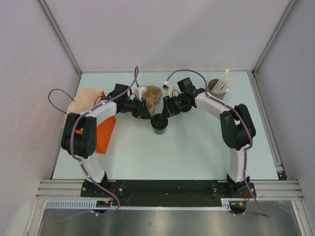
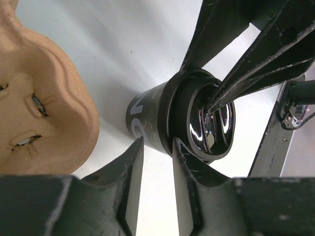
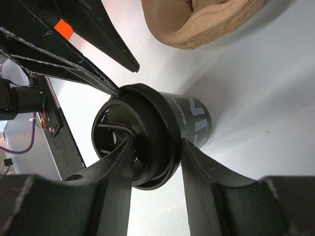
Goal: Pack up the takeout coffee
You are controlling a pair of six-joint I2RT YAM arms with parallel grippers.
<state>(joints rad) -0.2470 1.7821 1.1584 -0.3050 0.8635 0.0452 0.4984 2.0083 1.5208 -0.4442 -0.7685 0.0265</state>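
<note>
The takeout coffee (image 1: 160, 124) is a small black cup with a black lid, standing upright on the table between both grippers. My right gripper (image 3: 157, 142) is shut on its lid rim, with one finger in the lid's recess and the other against the cup wall (image 3: 194, 115) just under the rim. My left gripper (image 2: 155, 145) is open with a narrow, empty gap, and its fingertips (image 2: 181, 150) are at the lid's edge on the cup's other side. In the top view, the left gripper (image 1: 147, 114) and right gripper (image 1: 165, 112) meet over the cup.
The brown pulp cup carrier (image 1: 150, 95) lies just behind the cup and also shows in the left wrist view (image 2: 44, 98). The orange paper bag (image 1: 101, 130) stands open at the left. A grey-brown cylinder of white sticks (image 1: 219, 84) stands at the back right.
</note>
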